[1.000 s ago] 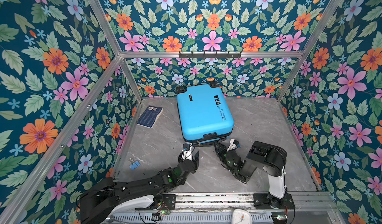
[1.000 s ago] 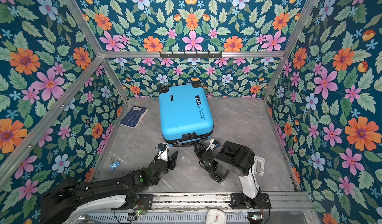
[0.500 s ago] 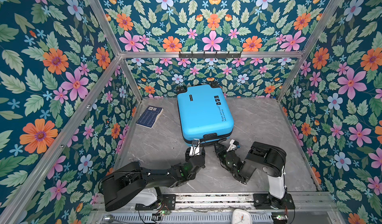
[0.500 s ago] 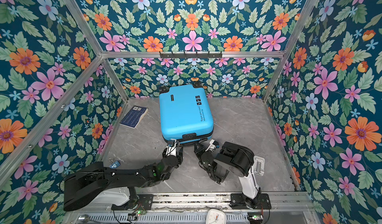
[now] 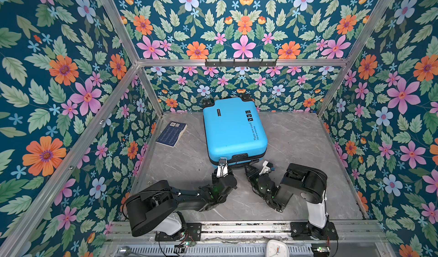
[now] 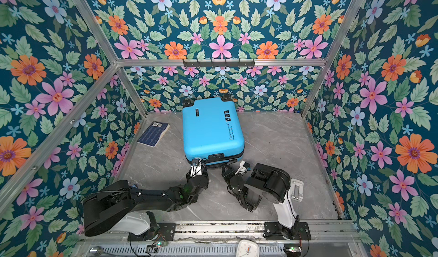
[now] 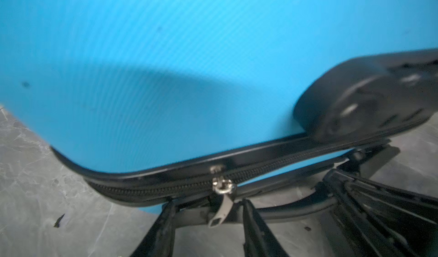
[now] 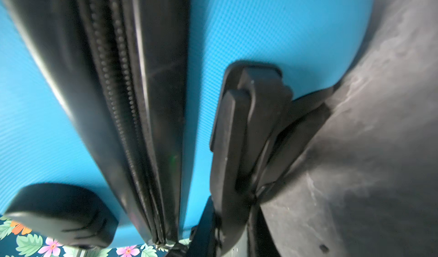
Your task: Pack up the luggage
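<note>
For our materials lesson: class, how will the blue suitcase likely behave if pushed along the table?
Probably stiff: the suitcase has a hard-looking moulded shell, so it should not sag. Lying flat on its broad side, it would likely slide, not tip or roll; the wheels stick out at its far end, not beneath.

Both top views are bright, even and sharp, bowing toward the edges. Both wrist views are soft with blur; a shadow darkens the luggage (image 7: 154, 97)
</note>
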